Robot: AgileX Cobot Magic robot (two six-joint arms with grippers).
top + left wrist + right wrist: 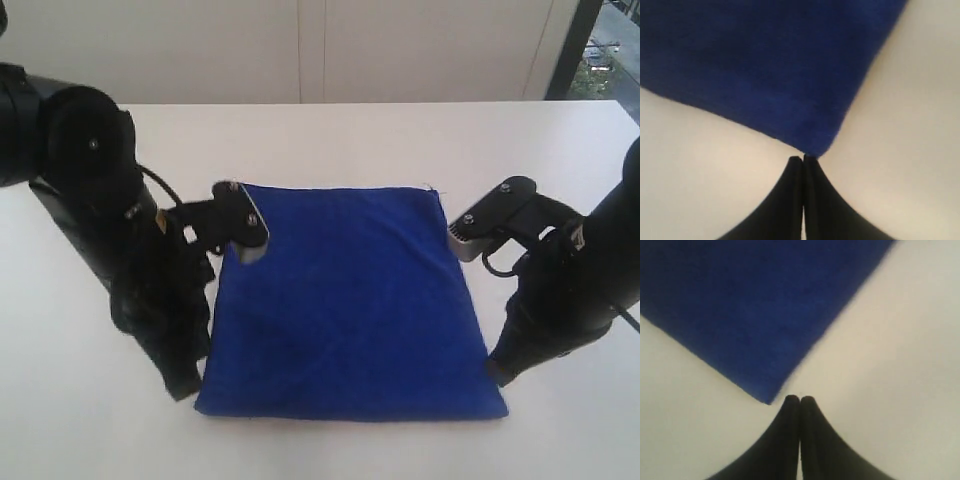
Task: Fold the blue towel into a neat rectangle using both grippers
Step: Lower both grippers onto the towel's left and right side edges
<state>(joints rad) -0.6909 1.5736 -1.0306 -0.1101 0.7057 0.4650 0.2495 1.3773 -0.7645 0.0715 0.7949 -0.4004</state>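
Blue towel (345, 310) lies flat on the white table (330, 135), and only the exterior view takes in its whole four-sided outline, wider along the near edge. From there the left gripper (185, 385) reaches down at the near left corner and the right gripper (498, 372) at the near right one, though their dark tips are hard to read. The wrist views settle it. The left gripper's jaws are pressed together, their tips right at the cloth's corner with nothing between them. The right gripper's jaws are likewise pressed together, with the corner just beside the tips.
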